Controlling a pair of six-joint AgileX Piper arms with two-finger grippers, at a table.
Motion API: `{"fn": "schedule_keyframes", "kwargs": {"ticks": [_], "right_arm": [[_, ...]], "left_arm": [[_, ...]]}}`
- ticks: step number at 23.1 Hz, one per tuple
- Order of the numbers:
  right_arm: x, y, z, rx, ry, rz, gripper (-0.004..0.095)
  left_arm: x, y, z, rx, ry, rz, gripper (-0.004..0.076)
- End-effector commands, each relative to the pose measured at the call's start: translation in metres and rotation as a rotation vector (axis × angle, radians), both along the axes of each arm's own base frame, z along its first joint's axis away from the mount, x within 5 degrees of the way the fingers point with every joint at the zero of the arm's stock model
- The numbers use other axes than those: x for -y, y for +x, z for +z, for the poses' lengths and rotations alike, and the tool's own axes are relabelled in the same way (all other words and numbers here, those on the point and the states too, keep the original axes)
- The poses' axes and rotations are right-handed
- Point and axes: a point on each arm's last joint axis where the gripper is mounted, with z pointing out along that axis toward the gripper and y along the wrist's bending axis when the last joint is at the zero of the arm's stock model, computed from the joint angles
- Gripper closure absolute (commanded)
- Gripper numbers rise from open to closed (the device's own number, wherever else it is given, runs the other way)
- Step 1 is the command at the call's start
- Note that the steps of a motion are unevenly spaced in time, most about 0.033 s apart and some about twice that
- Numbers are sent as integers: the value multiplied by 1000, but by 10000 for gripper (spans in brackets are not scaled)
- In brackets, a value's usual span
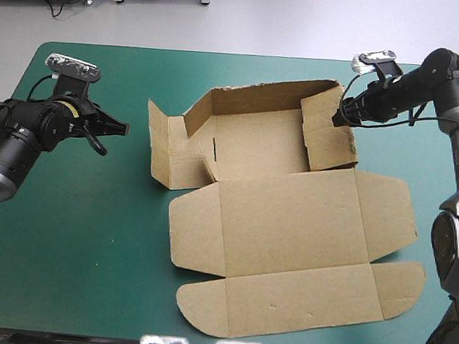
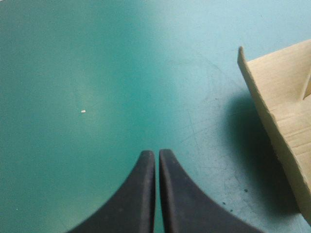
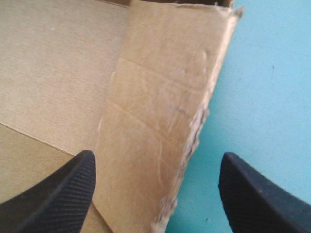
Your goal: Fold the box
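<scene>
Two grippers, two different states. The left gripper [image 1: 114, 127] hangs over bare teal-green cover [image 1: 71, 231] to the left of the box [image 1: 290, 217], well short of it; its black fingers [image 2: 141, 194] are pressed together with only a hairline slit between them and hold nothing. In the left wrist view a corner of the box [image 2: 286, 97] stands off to one side of the gripper [image 2: 157, 153], and a tiny white speck [image 2: 83, 111] lies on the cover ahead of it.

The right gripper [image 1: 341, 113] is at the box's right-hand wall [image 1: 329, 136], near the far right corner. Its fingers [image 3: 58, 194] are spread wide with the wall's ragged edge [image 3: 160, 97] standing between them – one finger over the brown board inside the box, the other over the cover outside. Whether either finger touches the board, I cannot tell.

The box sits about mid-table, partly formed. Its far wall [image 1: 268, 99] is raised, the right-hand wall's flap folds inward, and the left-hand wall [image 1: 167, 146] is half up with its end flap splayed out toward the left gripper. The lid [image 1: 286, 261] lies flat on the cover toward the near edge – its rounded flaps spread out at either end.
</scene>
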Motion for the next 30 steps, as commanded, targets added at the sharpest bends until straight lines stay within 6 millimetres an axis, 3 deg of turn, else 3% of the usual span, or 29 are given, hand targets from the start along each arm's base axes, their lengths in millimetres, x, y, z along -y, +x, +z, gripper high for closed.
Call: {"fn": "schedule_keyframes", "kwargs": {"ticks": [1,6,10,14,16,17,18,19,20,22,27,30], "right_arm": [[-6,-20,41,98,19,36,239],[-6,-11,30,80,16,36,238],[-5,9,-2,27,19,22,239],[-9,28,-49,-88,27,33,253],[-18,34,-64,-117,28,48,361],[-24,36,-68,-112,23,67,521],[-28,35,-68,-104,18,85,602],[-34,35,-64,-77,4,131,797],[-37,35,-62,-68,1,146,901],[-39,36,-50,-39,9,159,927],[-35,35,7,103,39,115,932],[-25,24,40,176,60,71,932]], "left_arm": [[0,-3,22,118,-3,-9,710],[0,-3,22,121,-12,-9,710],[0,-3,22,119,-14,-9,711],[2,-3,22,113,-49,-8,712],[3,-4,21,110,-72,-7,712],[4,-4,21,109,-83,-7,712],[4,-4,21,108,-88,-6,712],[5,-4,21,108,-93,-6,712],[5,-4,21,108,-93,-6,712],[5,-4,21,103,-96,-6,712],[5,-3,21,103,-84,-25,712],[5,-2,22,126,-80,-27,712]]}}
